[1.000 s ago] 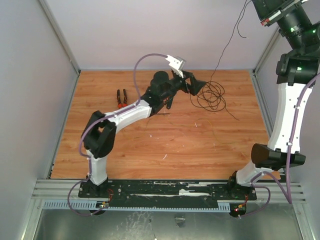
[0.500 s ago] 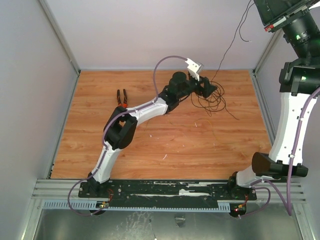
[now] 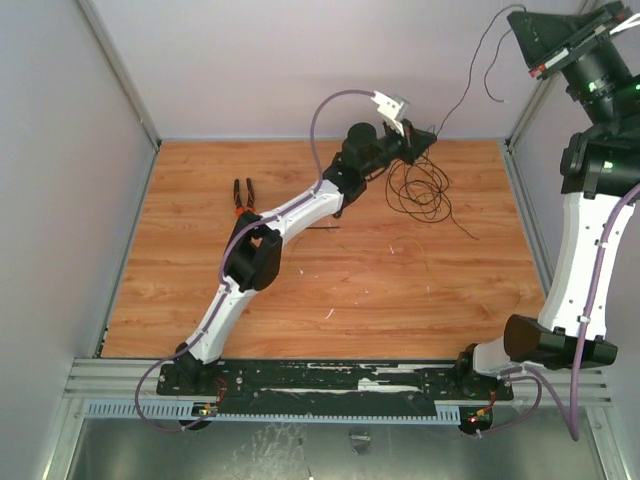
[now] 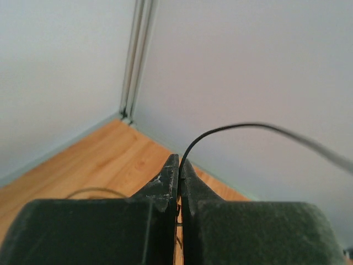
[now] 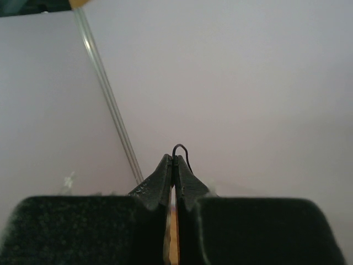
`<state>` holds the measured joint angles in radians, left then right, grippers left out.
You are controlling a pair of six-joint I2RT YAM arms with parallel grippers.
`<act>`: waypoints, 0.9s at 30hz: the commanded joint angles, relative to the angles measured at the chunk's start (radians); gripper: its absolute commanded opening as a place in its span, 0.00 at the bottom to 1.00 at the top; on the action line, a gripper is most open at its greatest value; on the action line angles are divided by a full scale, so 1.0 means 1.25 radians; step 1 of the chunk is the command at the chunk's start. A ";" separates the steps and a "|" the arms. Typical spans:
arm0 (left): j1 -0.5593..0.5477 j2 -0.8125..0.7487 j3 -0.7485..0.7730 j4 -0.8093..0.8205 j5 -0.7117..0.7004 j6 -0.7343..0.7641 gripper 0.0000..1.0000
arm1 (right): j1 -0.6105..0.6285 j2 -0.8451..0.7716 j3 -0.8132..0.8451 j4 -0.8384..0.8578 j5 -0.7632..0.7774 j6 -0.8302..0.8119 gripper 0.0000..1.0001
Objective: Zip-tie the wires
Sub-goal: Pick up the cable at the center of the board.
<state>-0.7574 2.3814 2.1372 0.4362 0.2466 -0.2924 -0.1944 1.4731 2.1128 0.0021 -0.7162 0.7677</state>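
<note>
The wires (image 3: 420, 190) lie as a loose black coil on the wooden table's far right. One strand (image 3: 460, 85) rises from there to the top right. My left gripper (image 3: 430, 137) is stretched over the coil's far edge. In the left wrist view that gripper (image 4: 180, 163) is shut on the strand (image 4: 231, 128), which arcs away to the right. My right gripper (image 3: 514, 18) is raised high at the top right; in its wrist view this gripper (image 5: 174, 160) is shut on a small wire loop (image 5: 180, 148). A thin black strip, probably the zip tie (image 3: 324, 227), lies under the left forearm.
Orange-handled pliers (image 3: 243, 194) lie on the table's far left. Grey walls close in the table on three sides, with the back wall (image 3: 300, 70) just behind the left gripper. The arm bases sit on the rail (image 3: 330, 380) along the near edge.
The left arm has stretched farther to the back right and its gripper has shut on the rising wire strand. The right gripper has shifted slightly, still pinching the wire.
</note>
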 commanded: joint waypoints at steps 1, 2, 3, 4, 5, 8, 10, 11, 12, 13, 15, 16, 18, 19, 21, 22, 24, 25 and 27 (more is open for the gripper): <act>0.057 0.015 0.103 0.102 0.015 -0.124 0.00 | -0.023 -0.059 -0.149 -0.033 0.012 -0.036 0.00; 0.072 0.015 0.109 0.139 0.016 -0.163 0.00 | -0.022 -0.075 -0.187 -0.029 0.018 -0.047 0.00; 0.083 0.014 0.112 0.172 0.015 -0.196 0.00 | -0.023 -0.089 -0.224 -0.027 0.027 -0.060 0.00; 0.090 0.010 0.114 0.201 0.011 -0.215 0.00 | -0.023 -0.103 -0.254 -0.025 0.034 -0.073 0.00; 0.096 0.006 0.114 0.224 0.004 -0.224 0.00 | -0.023 -0.114 -0.282 -0.024 0.042 -0.086 0.00; 0.100 -0.007 0.108 0.295 -0.030 -0.213 0.00 | -0.022 -0.139 -0.362 -0.008 0.061 -0.104 0.00; 0.100 -0.004 0.104 0.366 -0.052 -0.210 0.00 | -0.022 -0.149 -0.419 0.018 0.063 -0.104 0.00; 0.099 0.004 0.099 0.423 -0.061 -0.211 0.00 | -0.023 -0.155 -0.441 0.031 0.062 -0.104 0.00; 0.099 0.014 0.093 0.483 -0.080 -0.212 0.00 | -0.023 -0.156 -0.461 0.041 0.060 -0.104 0.00; 0.100 0.030 0.093 0.538 -0.105 -0.213 0.00 | -0.022 -0.158 -0.479 0.050 0.056 -0.102 0.00; 0.103 0.060 0.122 0.550 -0.132 -0.205 0.00 | -0.022 -0.156 -0.504 0.055 0.044 -0.105 0.00; 0.106 0.062 0.121 0.542 -0.123 -0.202 0.00 | -0.021 -0.155 -0.507 0.046 0.043 -0.115 0.00; 0.113 0.018 0.047 0.541 -0.094 -0.171 0.00 | -0.021 -0.155 -0.502 0.012 0.058 -0.155 0.00; 0.115 -0.030 -0.020 0.538 -0.092 -0.144 0.00 | -0.021 -0.157 -0.499 -0.008 0.076 -0.177 0.00; 0.116 -0.138 -0.189 0.538 -0.125 -0.061 0.00 | -0.021 -0.164 -0.502 -0.045 0.116 -0.216 0.00; 0.116 -0.186 -0.271 0.538 -0.139 -0.017 0.00 | -0.023 -0.168 -0.506 -0.060 0.132 -0.230 0.00; 0.116 -0.283 -0.409 0.521 -0.175 0.072 0.00 | -0.023 -0.169 -0.516 -0.090 0.147 -0.256 0.00; 0.116 -0.327 -0.470 0.486 -0.202 0.109 0.00 | -0.021 -0.168 -0.519 -0.115 0.149 -0.263 0.00; 0.117 -0.406 -0.562 0.425 -0.269 0.155 0.00 | -0.020 -0.168 -0.517 -0.175 0.137 -0.265 0.00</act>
<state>-0.6128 2.0876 1.5871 1.0130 0.0559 -0.3050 -0.2169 1.2823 1.4769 -0.0837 -0.5762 0.5068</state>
